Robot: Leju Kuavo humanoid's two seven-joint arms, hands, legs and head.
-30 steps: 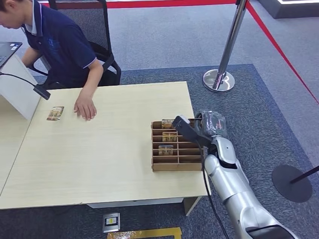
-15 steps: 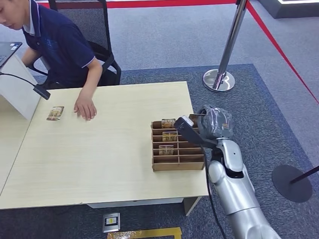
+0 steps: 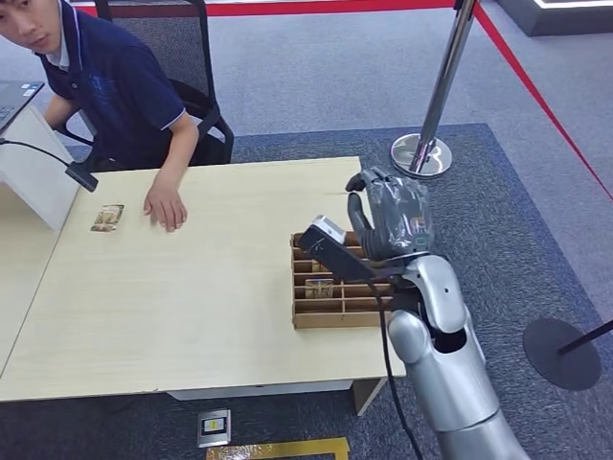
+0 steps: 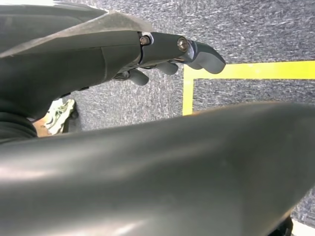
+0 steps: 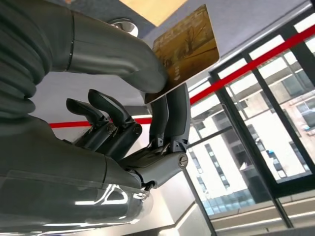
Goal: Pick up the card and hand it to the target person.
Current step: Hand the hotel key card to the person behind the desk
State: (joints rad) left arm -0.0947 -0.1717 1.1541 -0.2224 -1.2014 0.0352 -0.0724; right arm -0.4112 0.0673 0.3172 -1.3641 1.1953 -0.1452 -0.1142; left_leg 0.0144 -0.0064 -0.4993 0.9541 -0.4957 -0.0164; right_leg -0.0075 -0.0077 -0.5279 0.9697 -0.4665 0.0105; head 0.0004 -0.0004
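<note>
My right hand (image 3: 391, 221) hovers above the far right end of the wooden slotted rack (image 3: 340, 309) on the table. In the right wrist view its thumb and fingers (image 5: 174, 115) pinch a gold-brown picture card (image 5: 185, 45) by one edge. More cards (image 3: 318, 287) stand in the rack's slots. The person (image 3: 108, 91) in a dark blue shirt sits at the table's far left, one hand (image 3: 165, 206) flat on the top. My left hand (image 4: 167, 49) hangs over the carpet, fingers stretched out and holding nothing.
Another card (image 3: 107, 218) lies on the table (image 3: 216, 287) beside the person's hand. A white board (image 3: 33, 172) and a black clip on a cable (image 3: 79, 176) sit at the far left. A chrome stanchion (image 3: 432, 110) stands behind the table, a black round base (image 3: 560, 352) at right.
My right hand has risen from the rack's right end and swung up and a little left, turning over with the card. The person has lifted their head.
</note>
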